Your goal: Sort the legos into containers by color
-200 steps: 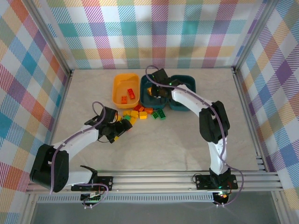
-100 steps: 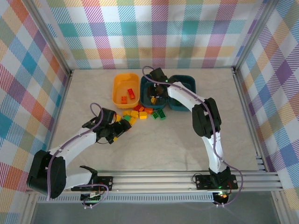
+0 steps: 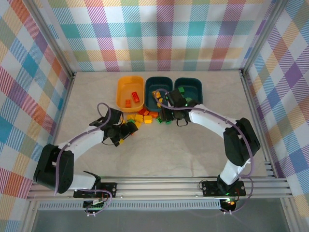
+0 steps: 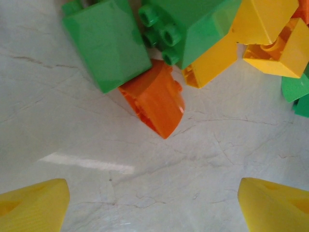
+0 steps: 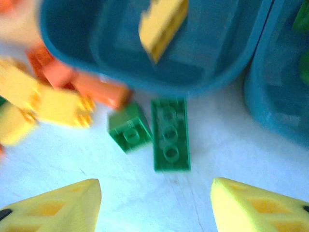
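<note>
The right claw [image 5: 157, 208] is spread wide and empty over a flat green brick [image 5: 170, 133] lying on the surface [image 5: 217, 159] just outside the middle teal tub [image 5: 212, 79]. The left claw [image 4: 154, 205], likewise released, faces an orange brick [image 4: 154, 104] that touches a green one [image 4: 108, 43]. Both seem at the reach-to-pick step, with the loose pile [image 3: 142, 117] largely unsorted; next, each should drop and close squarely on its brick, green bound for the right teal tub [image 3: 199, 84], orange for the orange-yellow tub [image 3: 120, 89].

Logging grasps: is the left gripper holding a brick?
No, the left gripper is open over bare table, the orange brick lying beyond its fingertips.
</note>
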Action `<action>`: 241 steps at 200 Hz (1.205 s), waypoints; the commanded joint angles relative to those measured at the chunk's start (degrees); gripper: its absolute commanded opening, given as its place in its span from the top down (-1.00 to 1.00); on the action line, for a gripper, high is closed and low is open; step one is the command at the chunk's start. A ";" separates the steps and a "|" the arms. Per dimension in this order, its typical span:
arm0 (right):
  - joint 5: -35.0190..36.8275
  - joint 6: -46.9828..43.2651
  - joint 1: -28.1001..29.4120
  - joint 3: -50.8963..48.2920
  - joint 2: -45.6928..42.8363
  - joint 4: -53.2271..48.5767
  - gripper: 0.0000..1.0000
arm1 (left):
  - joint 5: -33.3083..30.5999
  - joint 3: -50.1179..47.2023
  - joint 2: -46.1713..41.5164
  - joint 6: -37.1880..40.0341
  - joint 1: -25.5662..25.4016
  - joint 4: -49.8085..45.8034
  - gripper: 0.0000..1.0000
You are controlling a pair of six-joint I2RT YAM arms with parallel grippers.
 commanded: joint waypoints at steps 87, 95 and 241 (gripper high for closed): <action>0.85 -6.01 0.43 2.87 10.74 0.95 -0.47 | 3.54 3.59 2.82 2.21 -0.45 0.12 -0.80; 0.87 -6.37 0.32 3.72 11.66 1.16 -0.45 | 3.45 3.14 2.54 2.04 -0.45 0.33 -0.80; -0.06 -4.20 0.34 -3.31 -2.69 0.83 0.39 | 2.96 5.05 1.54 2.46 -0.58 -1.72 -0.80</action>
